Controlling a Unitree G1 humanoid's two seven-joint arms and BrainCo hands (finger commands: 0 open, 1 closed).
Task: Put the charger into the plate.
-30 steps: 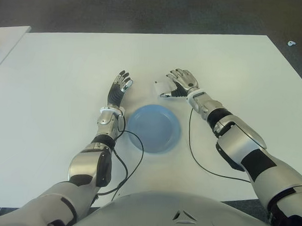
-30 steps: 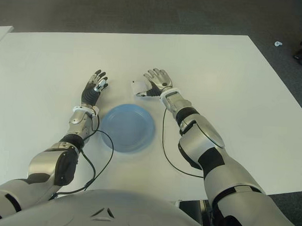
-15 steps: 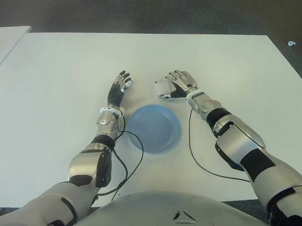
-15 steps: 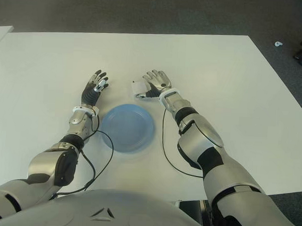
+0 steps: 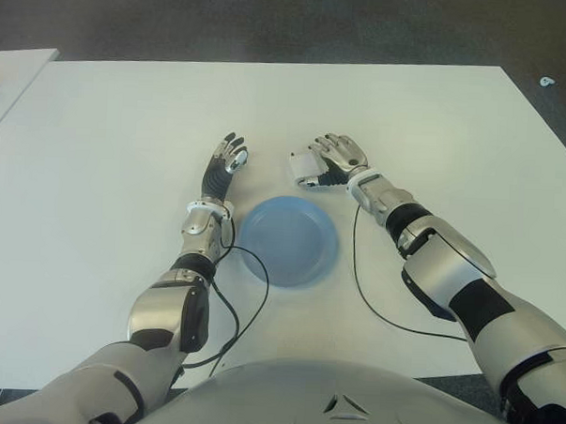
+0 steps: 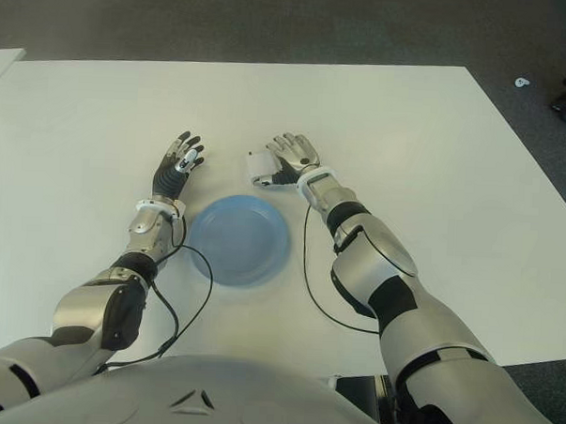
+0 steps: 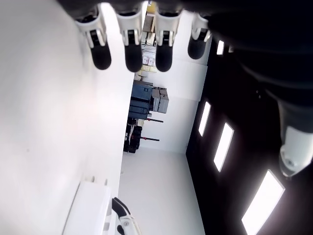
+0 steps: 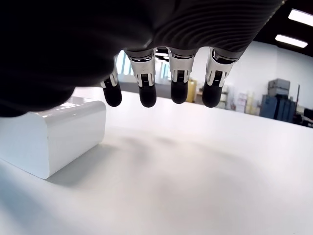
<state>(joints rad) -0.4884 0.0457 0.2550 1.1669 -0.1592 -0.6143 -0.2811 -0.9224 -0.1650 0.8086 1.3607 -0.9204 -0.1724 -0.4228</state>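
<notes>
1. The wide white rectangular table (image 5: 108,120) carried everything, and nothing large on it had shifted over the last second; the round pale-blue plate (image 5: 288,240) stayed put near the robot's edge and held nothing.

2. The right hand (image 5: 336,158), silver and black with several fingers, was the only thing that had changed. Beyond the blue plate and a little to its right, it had crept slightly leftward, closing on the charger. From where I stood, that looked like the last of the approach, not yet a grasp.

3. The left hand (image 5: 223,167) was idle beyond the blue plate on its left side, palm turned inward and fingers straight and spread, holding nothing; it had not moved.

4. The small white rounded block of a charger (image 8: 49,137) sat flat on the table beyond the blue plate, just past its far rim, with the right hand just beside it on its right. It had not been lifted or turned.

5. The right hand's fingers (image 8: 145,85) hung extended and loosely apart above the tabletop, beside the charger and not around it. So the task was barely begun: closing on the charger and carrying it back toward the plate were both to come.
</notes>
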